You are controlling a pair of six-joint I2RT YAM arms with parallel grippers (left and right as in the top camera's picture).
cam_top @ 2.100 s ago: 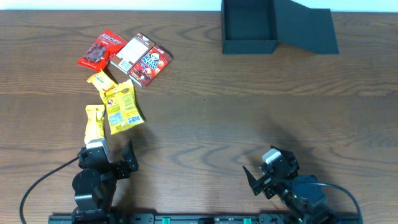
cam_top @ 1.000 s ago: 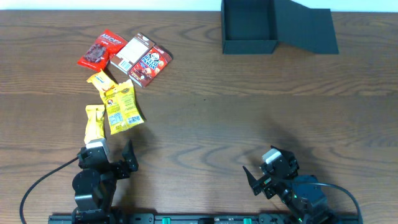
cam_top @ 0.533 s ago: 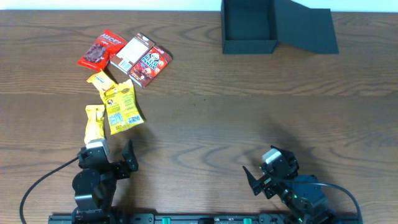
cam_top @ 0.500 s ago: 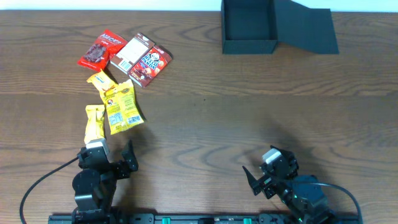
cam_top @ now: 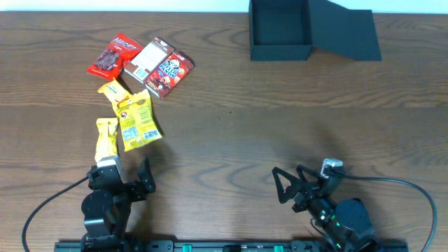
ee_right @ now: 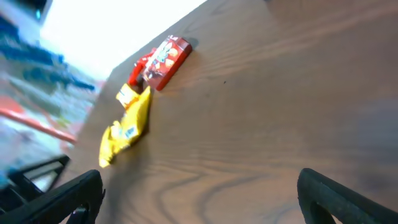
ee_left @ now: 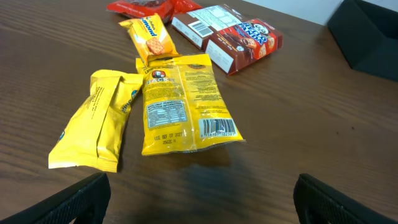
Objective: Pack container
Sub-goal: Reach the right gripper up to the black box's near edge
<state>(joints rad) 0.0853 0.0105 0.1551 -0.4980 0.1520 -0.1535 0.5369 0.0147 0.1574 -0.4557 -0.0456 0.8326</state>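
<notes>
Lid (cam_top: 348, 35) of container (cam_top: 280, 52) shows overhead only.

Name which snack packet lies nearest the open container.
The dark red box at the cluster's right edge, beside the white-labelled box; every other packet lies farther left from the container.

The left black two-finger gripper (cam_top: 124, 176) sits low in front of its rounded black arm base (cam_top: 103, 210), pointing forward. Its dark fingers (ee_left: 74, 198) are spread wide with nothing between them. The right black two-finger gripper (cam_top: 288, 183) is also spread and holds nothing. It is angled toward the left side, and its wrist view is tilted and blurred.
</notes>
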